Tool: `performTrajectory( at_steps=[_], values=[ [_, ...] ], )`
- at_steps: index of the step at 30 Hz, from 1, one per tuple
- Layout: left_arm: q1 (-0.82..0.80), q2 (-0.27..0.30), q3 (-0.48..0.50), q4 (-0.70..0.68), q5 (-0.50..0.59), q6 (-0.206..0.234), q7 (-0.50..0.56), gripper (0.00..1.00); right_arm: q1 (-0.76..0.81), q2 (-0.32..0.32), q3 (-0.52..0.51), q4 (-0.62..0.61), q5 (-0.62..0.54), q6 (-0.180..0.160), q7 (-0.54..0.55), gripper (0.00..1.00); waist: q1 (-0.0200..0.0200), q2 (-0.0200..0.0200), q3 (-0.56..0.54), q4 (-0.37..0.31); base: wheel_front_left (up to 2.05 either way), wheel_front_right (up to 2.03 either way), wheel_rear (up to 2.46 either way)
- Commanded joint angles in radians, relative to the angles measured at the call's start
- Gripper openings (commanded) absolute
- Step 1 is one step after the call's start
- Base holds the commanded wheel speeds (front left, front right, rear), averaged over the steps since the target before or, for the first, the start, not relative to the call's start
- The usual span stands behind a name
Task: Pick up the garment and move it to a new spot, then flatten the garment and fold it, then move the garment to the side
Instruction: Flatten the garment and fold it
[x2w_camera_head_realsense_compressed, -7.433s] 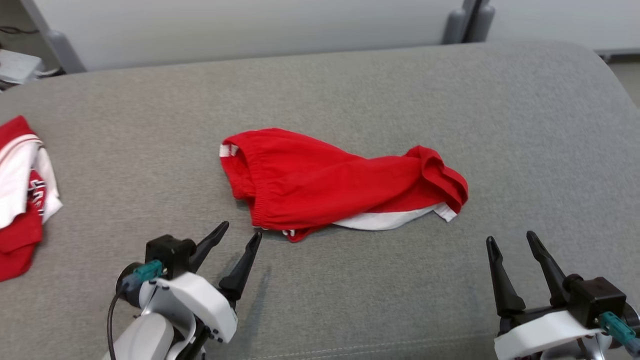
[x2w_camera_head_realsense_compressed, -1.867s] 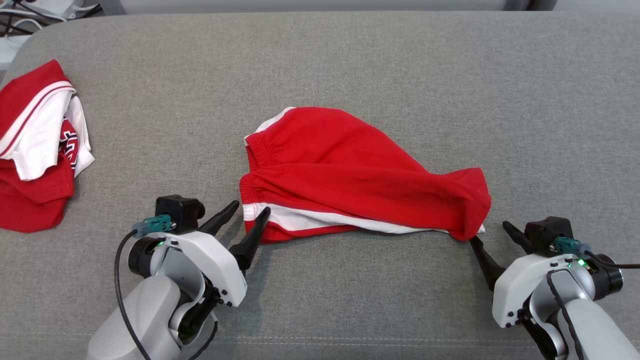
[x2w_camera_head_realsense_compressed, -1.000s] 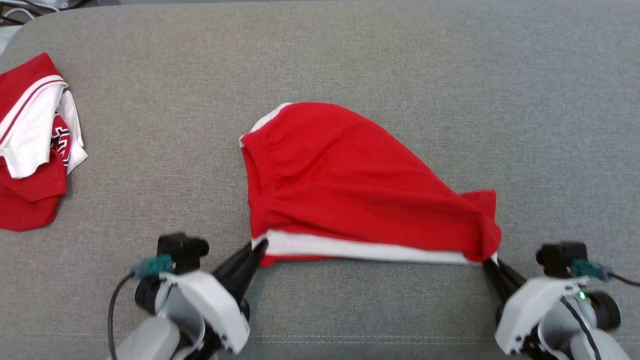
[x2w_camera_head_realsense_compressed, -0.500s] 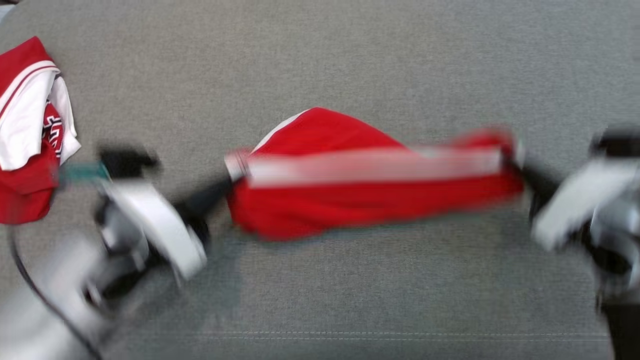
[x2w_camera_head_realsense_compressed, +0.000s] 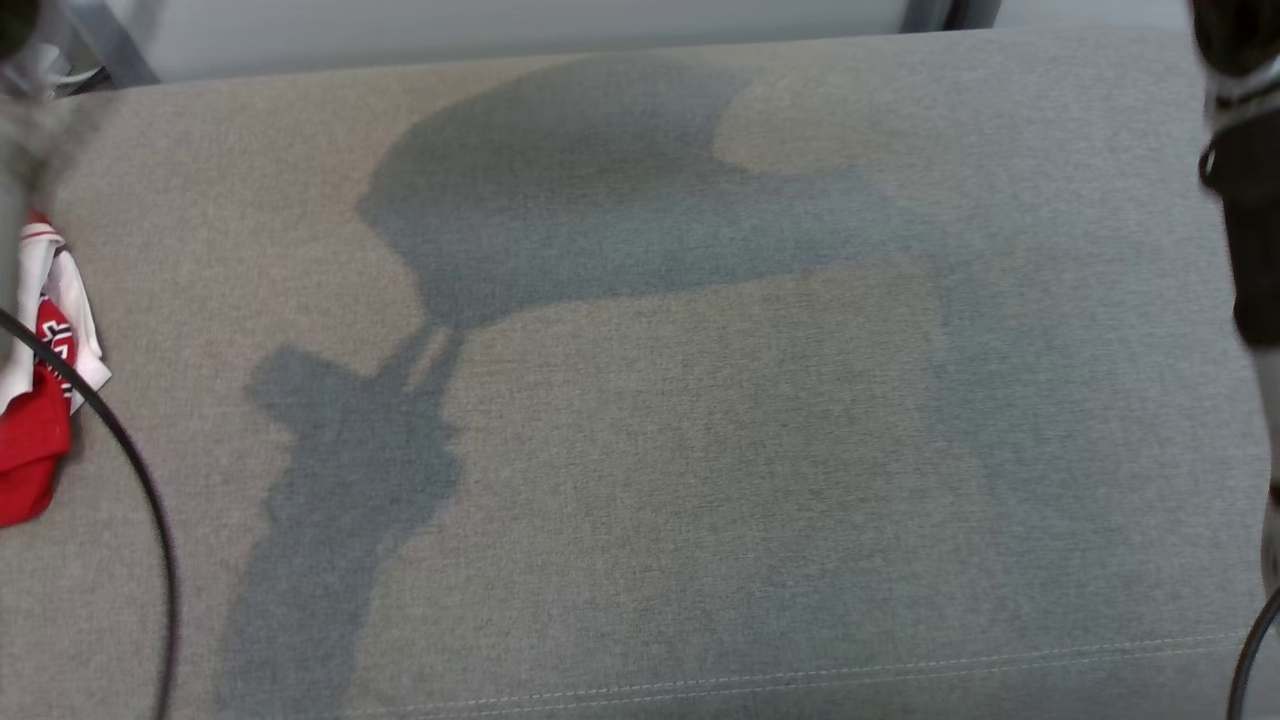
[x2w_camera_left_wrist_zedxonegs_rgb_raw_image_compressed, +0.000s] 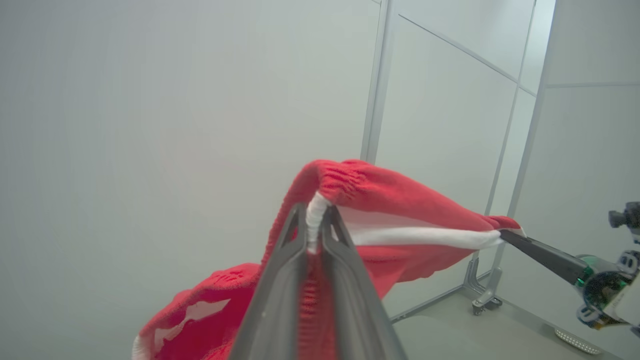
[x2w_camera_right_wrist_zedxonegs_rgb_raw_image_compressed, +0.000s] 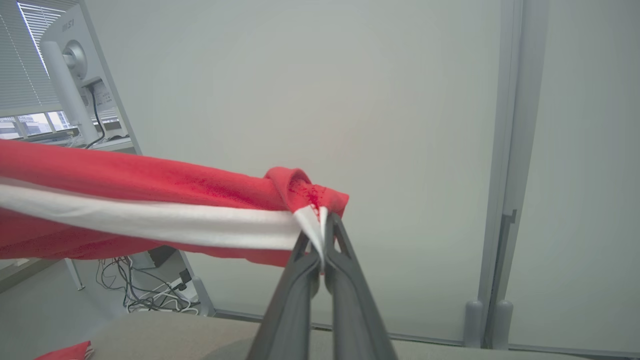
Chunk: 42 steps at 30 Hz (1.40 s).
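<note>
Right wrist view has readable writing, "MSI" on the back of a monitor (x2w_camera_right_wrist_zedxonegs_rgb_raw_image_compressed: 65, 55) at top left, and the right gripper (x2w_camera_right_wrist_zedxonegs_rgb_raw_image_compressed: 322, 220) is pinched tight on the white-striped corner of the red garment (x2w_camera_right_wrist_zedxonegs_rgb_raw_image_compressed: 125, 175), which hangs in the air and runs off the left edge. Left wrist view: left gripper (x2w_camera_left_wrist_zedxonegs_rgb_raw_image_compressed: 313, 220) clamped on the elastic end, lower cloth cut off at the bottom. Head view gives the grey cushion (x2w_camera_head_realsense_compressed: 700, 450) with shadows, plus a red and white pile (x2w_camera_head_realsense_compressed: 40, 400) cut at the left edge, lettering too blurry to read
</note>
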Motion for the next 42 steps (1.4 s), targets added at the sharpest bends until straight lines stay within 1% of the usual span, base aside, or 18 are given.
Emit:
performTrajectory(
  at_steps=[1, 4, 5, 7, 8, 10, 12, 14, 17, 22, 25, 30, 35, 36, 37, 38, 39, 42],
  values=[
    [0.105, 0.046, -0.002, -0.025, -0.008, 0.001, -0.046, 0.0, 0.105, -0.005, 0.038, -0.032, 0.041, -0.007, -0.011, 0.0, 0.0, 0.0, 0.043, 0.037, 0.0, 0.0, 0.0],
    [0.314, 0.043, -0.061, -0.022, 0.005, 0.001, -0.165, 0.0, 0.306, -0.047, 0.11, -0.072, 0.111, -0.007, -0.028, 0.0, 0.0, 0.0, 0.089, 0.068, 0.0, 0.0, 0.0],
    [0.381, 0.027, -0.079, -0.005, 0.003, 0.001, -0.201, 0.0, 0.376, -0.057, 0.125, -0.078, 0.13, -0.007, -0.04, 0.0, 0.0, 0.0, 0.101, 0.078, 0.0, 0.0, 0.0],
    [0.493, -0.012, -0.119, 0.031, -0.019, 0.001, -0.231, 0.0, 0.503, -0.066, 0.134, -0.078, 0.174, -0.007, -0.067, 0.0, 0.0, 0.0, 0.124, 0.095, 0.0, 0.0, 0.0],
    [0.526, -0.022, -0.144, 0.042, -0.009, 0.001, -0.256, 0.0, 0.557, -0.065, 0.138, -0.076, 0.195, -0.007, -0.076, 0.0, 0.0, 0.0, 0.134, 0.102, 0.0, 0.0, 0.0],
    [0.586, -0.047, -0.175, 0.058, -0.029, 0.001, -0.285, 0.0, 0.646, -0.058, 0.139, -0.081, 0.23, -0.007, -0.102, 0.0, 0.0, 0.0, 0.142, 0.11, 0.0, 0.0, 0.0],
    [0.625, -0.051, -0.2, 0.053, -0.036, 0.001, -0.322, 0.0, 0.713, -0.051, 0.139, -0.099, 0.258, -0.007, -0.13, 0.0, 0.0, 0.0, 0.141, 0.111, 0.0, 0.0, 0.0],
    [0.657, -0.041, -0.225, 0.043, -0.033, 0.001, -0.343, 0.0, 0.764, -0.052, 0.14, -0.126, 0.271, -0.007, -0.156, 0.0, 0.0, 0.0, 0.136, 0.105, 0.0, 0.0, 0.0],
    [0.689, -0.03, -0.23, 0.027, -0.037, 0.001, -0.363, 0.0, 0.809, -0.051, 0.134, -0.157, 0.282, -0.007, -0.173, 0.0, 0.0, 0.0, 0.125, 0.099, 0.0, 0.0, 0.0],
    [0.785, 0.014, -0.234, -0.02, -0.028, 0.004, -0.382, 0.0, 0.918, -0.054, 0.11, -0.254, 0.278, -0.007, -0.175, 0.0, 0.0, 0.0, 0.099, 0.074, 0.0, 0.0, 0.0],
    [0.846, 0.034, -0.233, -0.061, -0.031, 0.025, -0.385, 0.0, 0.993, -0.042, 0.085, -0.315, 0.269, -0.007, -0.159, 0.0, 0.0, 0.0, 0.084, 0.066, 0.0, 0.0, 0.0],
    [0.939, 0.072, -0.226, -0.128, -0.049, 0.082, -0.379, 0.0, 1.118, -0.007, 0.052, -0.411, 0.228, -0.007, -0.113, 0.0, 0.0, 0.0, 0.052, 0.052, 0.0, 0.0, 0.0],
    [1.0, 0.104, -0.216, -0.195, -0.081, 0.119, -0.354, 0.0, 1.185, 0.031, 0.007, -0.481, 0.174, -0.007, -0.079, 0.0, 0.0, 0.0, 0.037, 0.043, 0.0, 0.0, 0.0],
    [1.007, 0.105, -0.218, -0.203, -0.092, 0.121, -0.338, 0.0, 1.189, 0.034, -0.002, -0.486, 0.156, -0.007, -0.074, 0.35, 0.0, 0.0, 0.035, 0.043, 0.0, 0.0, 0.0],
    [1.011, 0.105, -0.218, -0.208, -0.104, 0.125, -0.322, 0.49, 1.193, 0.035, -0.004, -0.485, 0.138, -0.007, -0.061, 0.91, 0.0, 0.0, 0.033, 0.043, 0.0, 0.0, 0.0],
    [1.015, 0.107, -0.228, -0.213, -0.111, 0.127, -0.296, 1.0, 1.196, 0.038, -0.006, -0.485, 0.13, -0.007, -0.049, 1.0, 0.0, 0.0, 0.029, 0.043, 0.0, 0.0, 0.0],
    [1.015, 0.114, -0.239, -0.22, -0.106, 0.13, -0.277, 1.0, 1.196, 0.041, -0.01, -0.487, 0.126, -0.007, -0.046, 1.0, 0.0, 0.0, 0.025, 0.043, 0.0, 0.0, 0.0],
    [1.021, 0.121, -0.237, -0.239, -0.101, 0.161, -0.274, 1.0, 1.203, 0.042, -0.025, -0.49, 0.106, -0.007, -0.036, 1.0, 0.0, 0.0, 0.008, 0.048, 0.0, 0.0, 0.0]
  ],
)
